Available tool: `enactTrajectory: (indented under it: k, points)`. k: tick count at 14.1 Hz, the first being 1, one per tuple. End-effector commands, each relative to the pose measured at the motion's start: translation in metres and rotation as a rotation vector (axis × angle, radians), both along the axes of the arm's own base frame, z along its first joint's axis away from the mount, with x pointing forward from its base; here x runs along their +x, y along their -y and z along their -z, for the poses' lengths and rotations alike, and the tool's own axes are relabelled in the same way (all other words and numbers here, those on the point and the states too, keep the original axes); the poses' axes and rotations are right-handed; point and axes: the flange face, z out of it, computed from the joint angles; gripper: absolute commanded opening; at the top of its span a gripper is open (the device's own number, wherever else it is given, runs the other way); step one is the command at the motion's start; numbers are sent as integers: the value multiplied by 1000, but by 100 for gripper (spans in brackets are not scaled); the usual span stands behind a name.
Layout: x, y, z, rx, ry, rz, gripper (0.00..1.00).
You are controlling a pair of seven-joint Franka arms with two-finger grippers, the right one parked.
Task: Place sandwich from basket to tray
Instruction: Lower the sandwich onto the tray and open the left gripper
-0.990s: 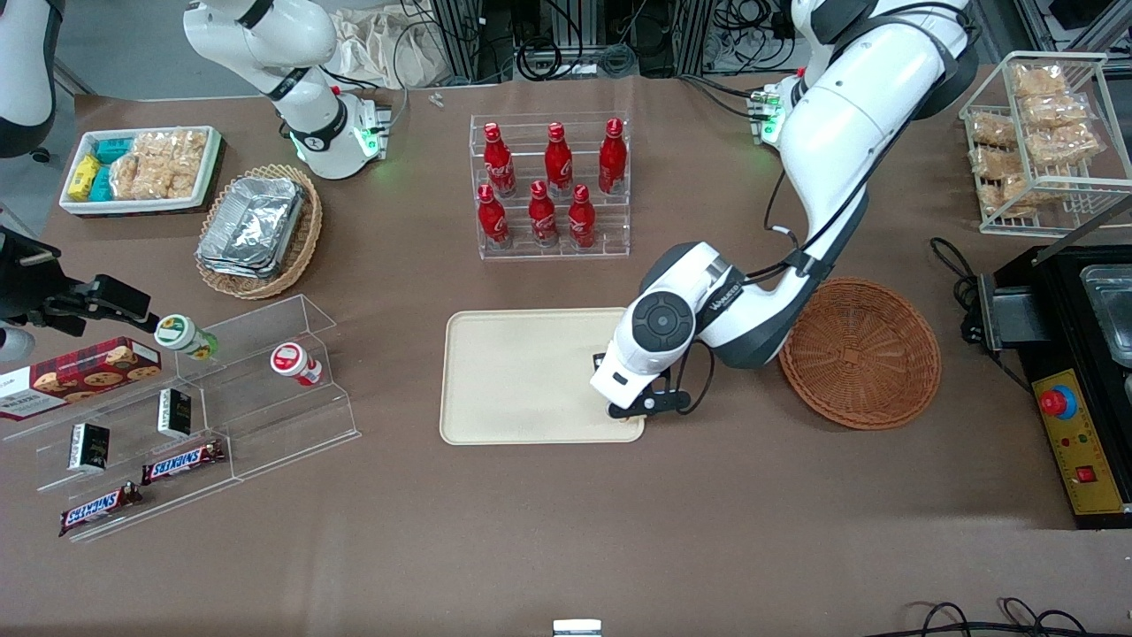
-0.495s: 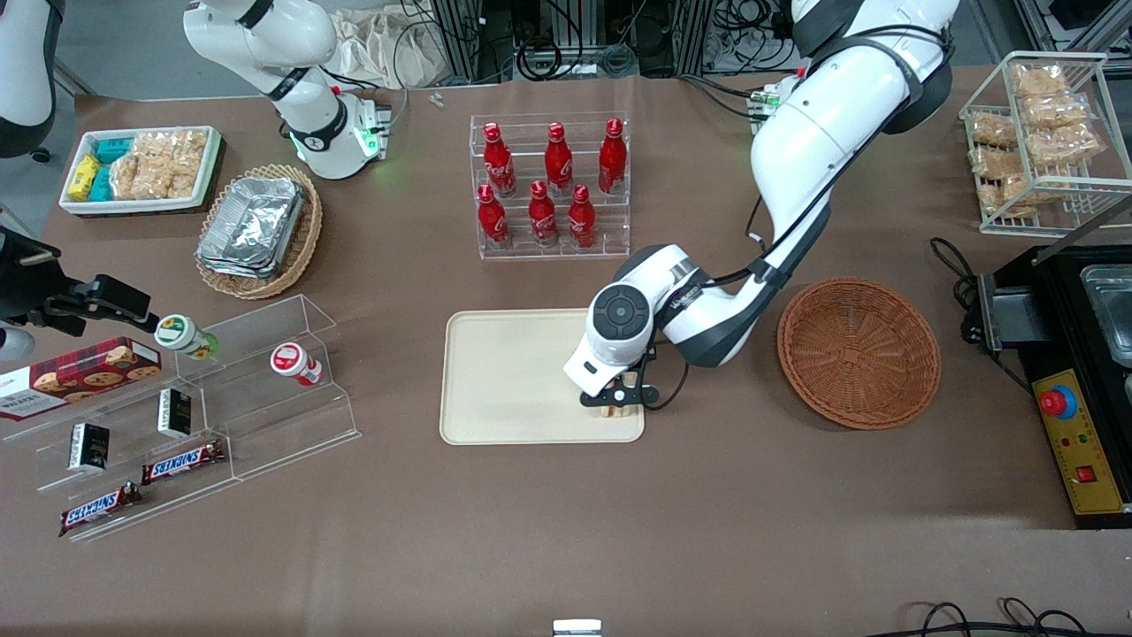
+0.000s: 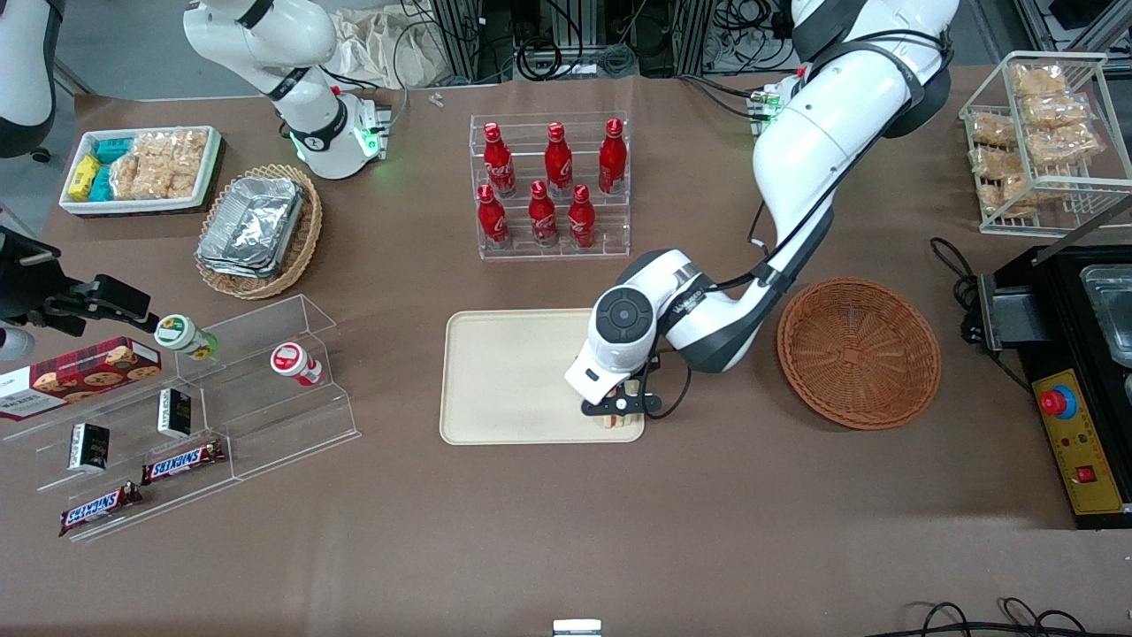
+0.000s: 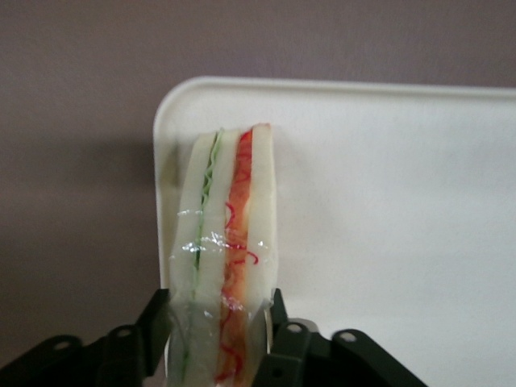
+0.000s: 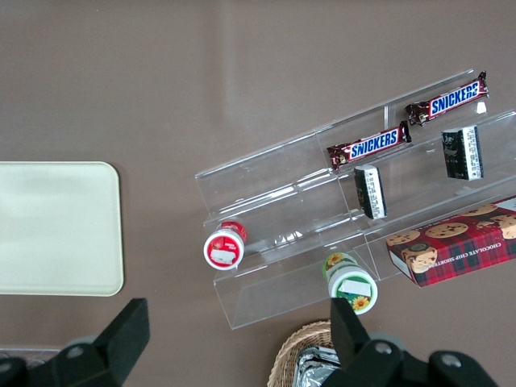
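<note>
**Wrapped sandwich wedge, being released at tray corner**

Item 1. We record the left arm's black two-finger gripper (image 4: 218,339) opening to release the sandwich, one finger (image 4: 153,322) beside each bread face. In the front view the gripper (image 3: 619,409) sits low over the tray corner nearest the front camera on the working arm's side.

Item 2. The triangular wedge sandwich of pale white bread (image 4: 226,258) stands on edge between the fingers. We note three white bread layers, a thin green filling line between two of them and a broader orange-red filling band between the next two. A clear film wrap shows as glossy creases across the middle. In the front view only a small pale end of the sandwich (image 3: 615,421) shows beneath the gripper; we cannot tell whether it touches the tray surface.

Item 3. The flat cream-beige rectangular plastic tray with rounded corners (image 3: 513,380) lies on the brown table (image 3: 566,531); its rounded corner (image 4: 173,101) shows just past the sandwich tip.

Item 4. The round reddish-brown woven wicker basket (image 3: 858,352) lies beside the tray, toward the working arm's end.

Item 5. The clear acrylic rack of red bottles (image 3: 550,184) stands farther from the front camera than the tray.
</note>
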Motion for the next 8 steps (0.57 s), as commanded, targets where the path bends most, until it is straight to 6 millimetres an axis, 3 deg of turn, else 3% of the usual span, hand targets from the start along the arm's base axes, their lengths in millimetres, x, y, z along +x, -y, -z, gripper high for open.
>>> enactTrajectory:
  k: [1,2,3,5,8]
  points:
    - [23,-30,-64,-2,86,-55,100]
    - [34,-50,-97,1,122,-79,100]
    - [46,-84,-131,23,129,-132,100]
    - [70,-166,-200,20,173,-265,100]
    - [86,-285,-267,-11,191,-250,100]
